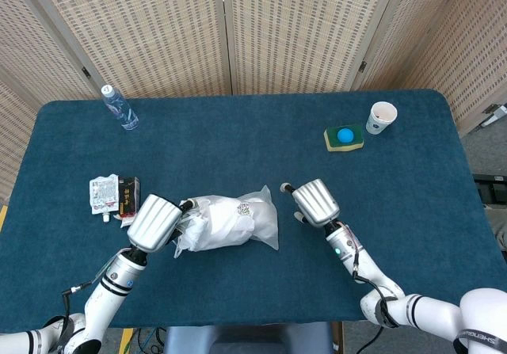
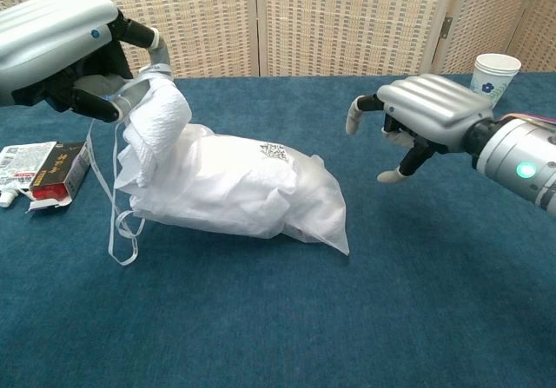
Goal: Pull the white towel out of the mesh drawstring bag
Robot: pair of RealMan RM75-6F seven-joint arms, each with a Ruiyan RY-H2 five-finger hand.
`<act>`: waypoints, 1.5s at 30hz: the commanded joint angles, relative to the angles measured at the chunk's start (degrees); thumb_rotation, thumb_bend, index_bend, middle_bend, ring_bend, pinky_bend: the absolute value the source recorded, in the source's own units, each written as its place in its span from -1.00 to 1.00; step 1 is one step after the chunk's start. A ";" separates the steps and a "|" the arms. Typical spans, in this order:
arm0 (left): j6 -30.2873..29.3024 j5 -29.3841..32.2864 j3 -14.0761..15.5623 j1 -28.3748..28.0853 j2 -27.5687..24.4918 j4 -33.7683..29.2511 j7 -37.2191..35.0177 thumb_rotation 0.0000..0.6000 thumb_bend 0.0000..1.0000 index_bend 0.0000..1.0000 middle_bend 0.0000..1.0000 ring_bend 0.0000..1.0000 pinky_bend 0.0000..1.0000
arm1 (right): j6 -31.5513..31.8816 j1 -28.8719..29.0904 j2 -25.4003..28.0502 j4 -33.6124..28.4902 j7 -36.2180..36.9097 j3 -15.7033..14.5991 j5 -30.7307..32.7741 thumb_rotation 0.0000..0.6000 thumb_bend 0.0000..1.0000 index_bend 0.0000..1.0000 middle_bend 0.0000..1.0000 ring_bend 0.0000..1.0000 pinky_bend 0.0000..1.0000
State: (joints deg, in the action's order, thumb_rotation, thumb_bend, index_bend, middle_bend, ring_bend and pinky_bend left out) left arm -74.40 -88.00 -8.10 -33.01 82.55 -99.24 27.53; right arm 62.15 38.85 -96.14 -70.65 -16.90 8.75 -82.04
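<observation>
The mesh drawstring bag (image 2: 252, 188) lies on its side on the tabletop (image 2: 287, 327) in front of me, long axis running left to right, closed bottom corner toward my right and mouth toward my left. The mouth end is lifted off the cloth, because my left hand (image 2: 61, 45) is closed around the fabric bunched there. I cannot tell whether I am pinching only the white towel (image 2: 161, 115), which pokes up out of the mouth as a thick crumpled roll, or the bag's rim as well. The rest of the towel fills the translucent bag as a pale lump, and the drawstring (image 2: 117, 223) hangs in a loose loop down to the tabletop below my left hand.

My right hand (image 2: 413, 123) hovers in the air just off the bag's far, closed end. It holds nothing, and its fingers (image 2: 352, 119) are spread and curved toward the bag. It is the nearer hand to that bottom end, so I judge its job is to pin the bag down there while my left draws the towel away along the bag's length.

Farther off sit a paper cup (image 1: 381, 117) and a sponge (image 1: 343, 138) on my right, and some small packets (image 1: 112, 196) and a water bottle (image 1: 119, 107) on my left.
</observation>
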 commanded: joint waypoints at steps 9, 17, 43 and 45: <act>-0.12 -0.57 0.29 0.24 -0.02 0.16 -0.04 1.00 0.17 0.48 1.00 0.95 1.00 | -6.86 4.61 -2.87 4.68 -1.08 2.03 3.31 1.00 -0.65 -0.24 1.00 1.00 0.97; -0.25 -0.73 0.62 0.60 0.33 0.73 -0.35 1.00 0.17 0.48 1.00 0.95 1.00 | -9.75 6.97 -4.30 6.48 -2.65 3.13 5.75 1.00 -0.58 -0.24 1.00 1.00 0.97; -0.75 -1.54 1.01 1.35 0.68 1.67 -0.98 1.00 0.17 0.48 1.00 0.95 1.00 | -17.78 12.84 -7.50 8.44 -8.86 4.27 14.24 1.00 -0.46 -0.26 1.00 0.99 0.97; -0.86 -1.63 1.07 1.46 0.69 1.70 -1.03 1.00 0.17 0.48 1.00 0.95 1.00 | -18.38 13.10 -7.63 8.42 -9.79 4.27 15.51 1.00 -0.42 -0.26 1.00 0.99 0.97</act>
State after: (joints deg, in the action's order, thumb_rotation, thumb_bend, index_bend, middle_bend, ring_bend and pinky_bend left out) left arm -75.25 -89.62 -7.03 -31.55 83.25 -97.53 26.51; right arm 44.21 51.71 -103.64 -62.21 -26.14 13.03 -67.16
